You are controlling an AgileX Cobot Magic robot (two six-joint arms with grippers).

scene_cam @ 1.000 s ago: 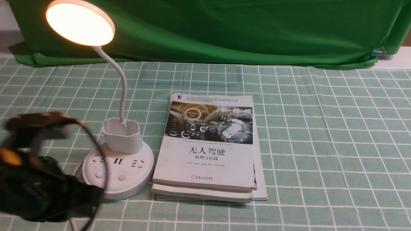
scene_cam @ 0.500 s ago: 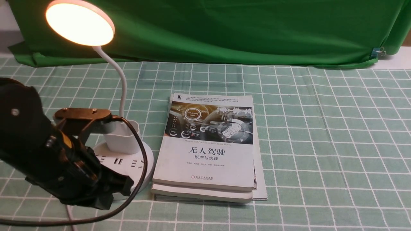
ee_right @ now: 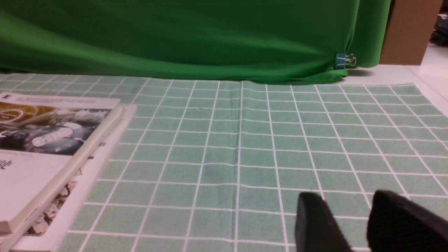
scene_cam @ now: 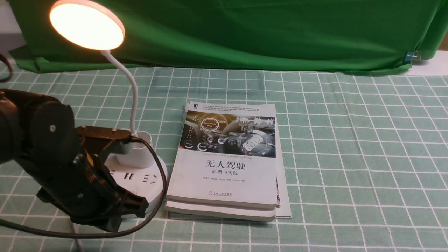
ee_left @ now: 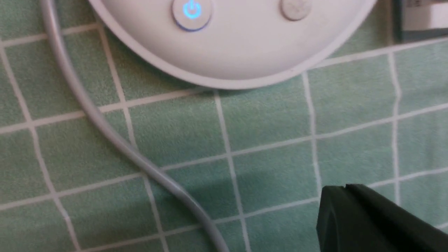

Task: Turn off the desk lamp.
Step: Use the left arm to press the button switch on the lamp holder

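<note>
Green checked cloth (scene_cam: 350,157) lies under the desk lamp (scene_cam: 87,26), shining upper left: not off yet. Left gripper (scene_cam: 136,206), fingers pressed together, hangs lower left by the blue button (ee_left: 191,10). Right gripper (ee_right: 346,206) gapes a little.

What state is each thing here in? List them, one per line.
Desk lamp: switched on, head glowing.
Power button: lit blue.
Other button: unlit.
Books: closed, stacked flat.
Left pincer: shut, empty.
Right pincer: open, empty.
</note>
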